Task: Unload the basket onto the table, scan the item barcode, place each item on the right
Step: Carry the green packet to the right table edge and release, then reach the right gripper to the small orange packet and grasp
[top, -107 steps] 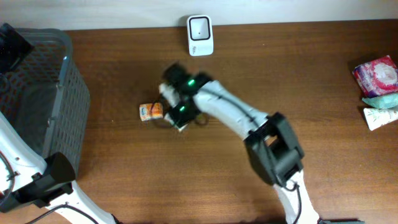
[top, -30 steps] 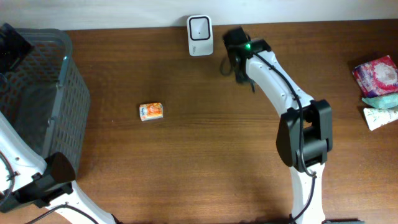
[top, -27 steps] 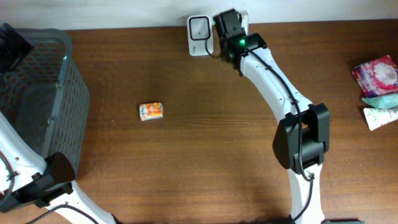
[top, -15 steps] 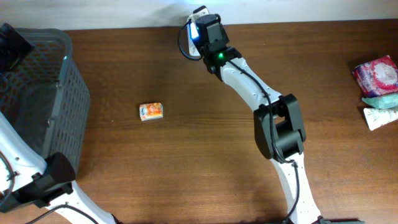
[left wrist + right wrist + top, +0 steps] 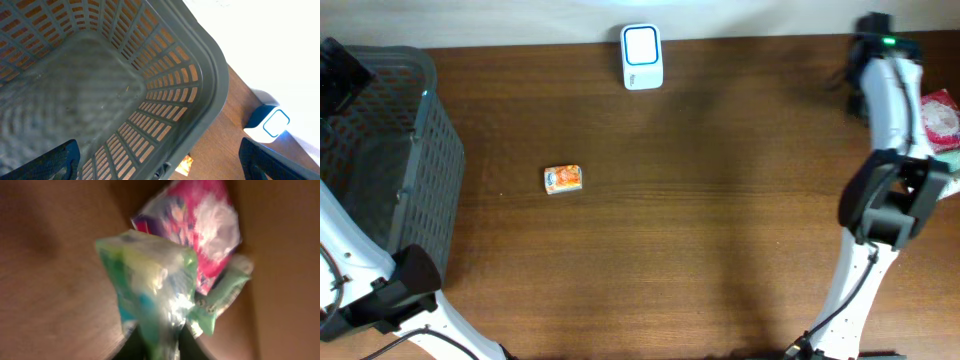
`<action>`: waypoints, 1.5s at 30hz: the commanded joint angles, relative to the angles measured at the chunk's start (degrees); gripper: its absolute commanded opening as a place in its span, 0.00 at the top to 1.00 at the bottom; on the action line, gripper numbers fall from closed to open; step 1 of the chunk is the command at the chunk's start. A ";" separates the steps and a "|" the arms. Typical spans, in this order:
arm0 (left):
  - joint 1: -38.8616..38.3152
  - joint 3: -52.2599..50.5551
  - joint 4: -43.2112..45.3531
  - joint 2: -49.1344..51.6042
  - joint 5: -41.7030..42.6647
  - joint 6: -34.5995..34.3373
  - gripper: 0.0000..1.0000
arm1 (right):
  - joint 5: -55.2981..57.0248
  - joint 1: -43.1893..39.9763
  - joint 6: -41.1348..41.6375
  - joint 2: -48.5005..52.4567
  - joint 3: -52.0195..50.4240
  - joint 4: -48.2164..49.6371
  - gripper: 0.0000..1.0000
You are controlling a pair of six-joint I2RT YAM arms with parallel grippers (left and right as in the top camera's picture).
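Note:
A small orange item (image 5: pixel 563 179) lies on the brown table left of centre, and a corner of the orange item (image 5: pixel 184 165) peeks past the basket rim. The white scanner (image 5: pixel 642 55) with a blue-lit face stands at the back edge; the scanner (image 5: pixel 267 122) also shows at the right. My right arm (image 5: pixel 888 90) reaches to the far right, beside the packets. My right gripper (image 5: pixel 160 349) is blurred, its dark fingers a little apart, with a green packet (image 5: pixel 150 280) showing between them. My left gripper (image 5: pixel 165 165) hangs wide open over the basket, holding nothing.
A grey slatted basket (image 5: pixel 415 130) fills the left side; the basket wall (image 5: pixel 200 75) is close under my left wrist. A pink packet (image 5: pixel 942 115) and a white-green packet (image 5: pixel 932 190) lie at the right edge. The pink packet (image 5: pixel 205 230) sits behind the green one.
My right arm has swung from the scanner at the back centre to the far right, over the packets. The orange item and the left arm have not moved.

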 commanded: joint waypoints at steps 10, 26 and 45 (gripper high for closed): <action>0.04 0.57 -0.04 -0.66 0.17 -0.11 0.01 | -49.64 2.43 0.85 -2.05 0.39 -0.66 0.12; 0.04 0.57 -0.04 -0.66 0.17 -0.11 0.01 | -59.65 51.89 57.77 2.86 0.17 12.28 0.37; 0.04 0.57 -0.04 -0.66 0.17 -0.11 0.01 | -43.54 51.32 41.51 6.08 0.52 12.48 0.76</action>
